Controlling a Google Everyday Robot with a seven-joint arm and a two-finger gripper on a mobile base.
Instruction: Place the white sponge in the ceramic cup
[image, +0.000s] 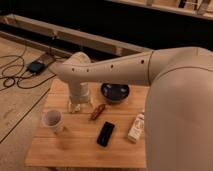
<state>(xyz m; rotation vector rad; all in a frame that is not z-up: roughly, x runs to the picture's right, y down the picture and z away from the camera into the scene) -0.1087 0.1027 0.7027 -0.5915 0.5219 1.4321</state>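
Observation:
The ceramic cup stands upright on the left part of the wooden table; it is pale white with a darker inside. My gripper points down at the table's back left, to the right of and behind the cup. A cream block, the white sponge, shows at the gripper's lower end, on the table. The arm hides most of it, but it is not held.
A dark blue bowl sits at the back middle. A small brown object lies beside the gripper. A black phone-like slab lies in the middle. A white labelled bottle is at the right. Cables lie on the floor at the left.

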